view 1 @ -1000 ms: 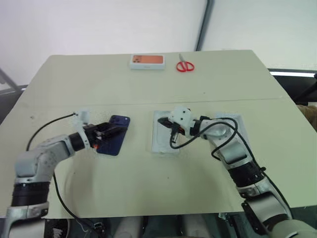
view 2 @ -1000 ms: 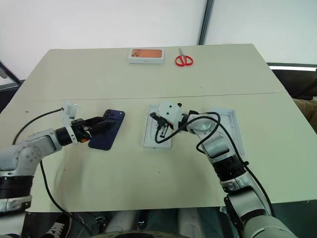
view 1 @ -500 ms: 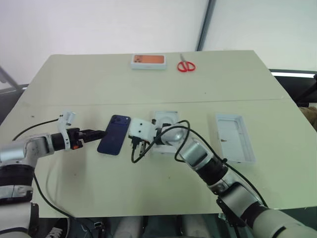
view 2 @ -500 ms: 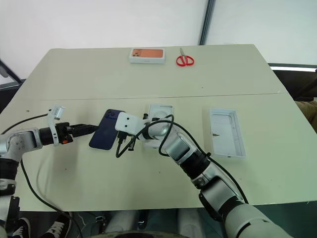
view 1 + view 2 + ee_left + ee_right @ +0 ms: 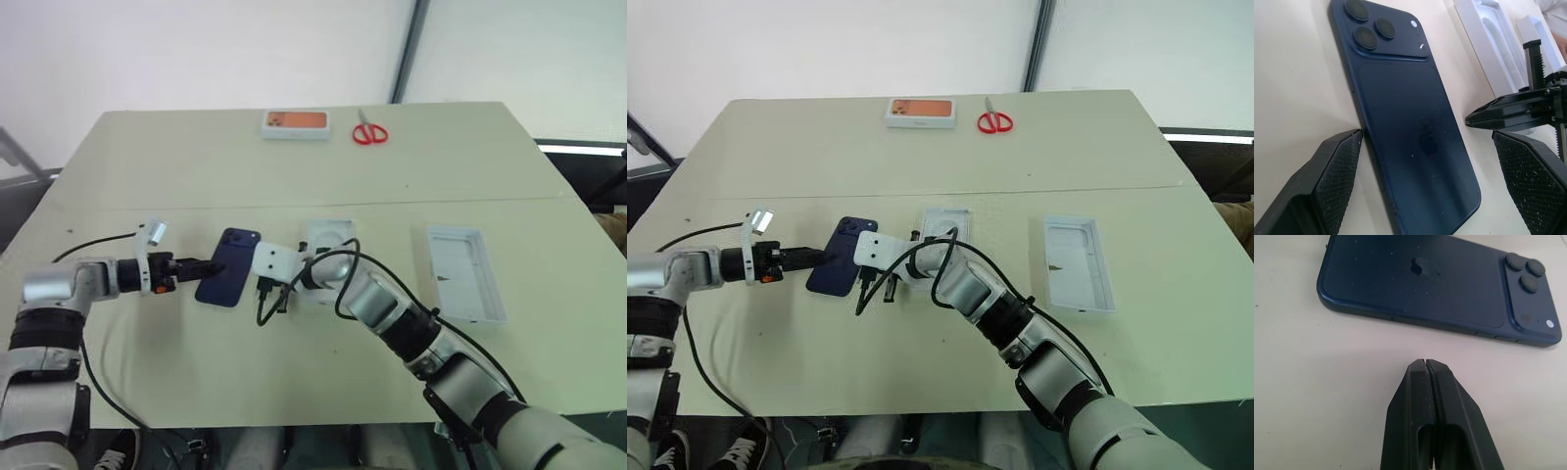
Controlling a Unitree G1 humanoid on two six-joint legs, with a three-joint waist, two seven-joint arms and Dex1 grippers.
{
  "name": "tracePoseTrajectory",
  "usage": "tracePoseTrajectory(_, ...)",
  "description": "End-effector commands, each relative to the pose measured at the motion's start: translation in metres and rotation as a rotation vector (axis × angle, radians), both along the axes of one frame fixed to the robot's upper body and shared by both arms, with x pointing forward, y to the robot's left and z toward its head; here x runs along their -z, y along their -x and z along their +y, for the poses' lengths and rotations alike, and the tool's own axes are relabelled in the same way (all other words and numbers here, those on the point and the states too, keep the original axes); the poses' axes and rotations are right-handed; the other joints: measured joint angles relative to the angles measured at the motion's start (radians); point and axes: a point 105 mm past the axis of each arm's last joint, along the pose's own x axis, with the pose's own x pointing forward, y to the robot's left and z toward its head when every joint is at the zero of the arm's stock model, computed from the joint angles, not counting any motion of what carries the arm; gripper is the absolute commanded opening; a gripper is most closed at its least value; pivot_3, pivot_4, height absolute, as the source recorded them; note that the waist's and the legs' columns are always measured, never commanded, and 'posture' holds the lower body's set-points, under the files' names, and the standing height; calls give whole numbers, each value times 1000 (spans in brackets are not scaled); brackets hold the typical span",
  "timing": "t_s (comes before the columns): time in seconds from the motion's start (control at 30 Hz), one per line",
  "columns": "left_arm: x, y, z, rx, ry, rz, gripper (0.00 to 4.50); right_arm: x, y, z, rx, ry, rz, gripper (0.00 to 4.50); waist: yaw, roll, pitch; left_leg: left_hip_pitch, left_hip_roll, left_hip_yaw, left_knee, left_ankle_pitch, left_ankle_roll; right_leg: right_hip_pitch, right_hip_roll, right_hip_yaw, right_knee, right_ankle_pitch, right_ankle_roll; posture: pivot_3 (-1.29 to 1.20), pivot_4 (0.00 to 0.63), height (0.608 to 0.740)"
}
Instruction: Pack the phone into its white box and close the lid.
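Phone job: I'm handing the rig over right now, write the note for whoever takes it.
Left claw: open, straddling the phone's lower end, not closed on it.
Right claw: shut, empty, tips near the phone's long edge, not touching.
Phone: face down on the table, left of the box.
Box: open, nothing in it yet, partly behind the right arm.
Lid: lying open side up, off to the right.
Done: both claws brought to the phone.
Left: grasp the phone, lay it in the box, fit the lid.
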Motion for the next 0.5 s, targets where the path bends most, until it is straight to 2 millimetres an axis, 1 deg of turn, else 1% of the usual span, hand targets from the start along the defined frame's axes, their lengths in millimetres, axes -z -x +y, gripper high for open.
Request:
tracePoseTrajectory(0.03, 40, 16, -17, 51, -22, 144, 4500, -7, -1, 4, -4, -14, -21, 40, 0, 1, -1, 0, 0, 0, 0, 0, 0, 0, 0, 0, 0, 0, 0, 0, 150, 740)
tracePoseTrajectory(0.13, 44, 18, -26, 65, -10, 160, 4500, -8, -3, 3, -2, -11, -32, 40, 1, 3, -2, 1, 0, 0, 0, 0, 0, 1, 0, 0, 0, 0, 0, 0, 150, 740)
tracePoseTrajectory(0.33, 41, 20, -42, 81, 53, 196, 4500, -8, -7, 2, 8, -10, -41, 40, 2, 3, -2, 2, -1, -1, 0, 0, 0, 2, -1, 0, 0, 0, 0, 0, 150, 740)
tracePoseTrajectory(0.5, 38, 26, -57, 131, 61, 222, 4500, -7, -9, -1, 18, -8, -45, 40, 1, 4, -3, 3, -1, -1, 0, 0, 0, 3, -1, 0, 0, 0, 0, 0, 150, 740)
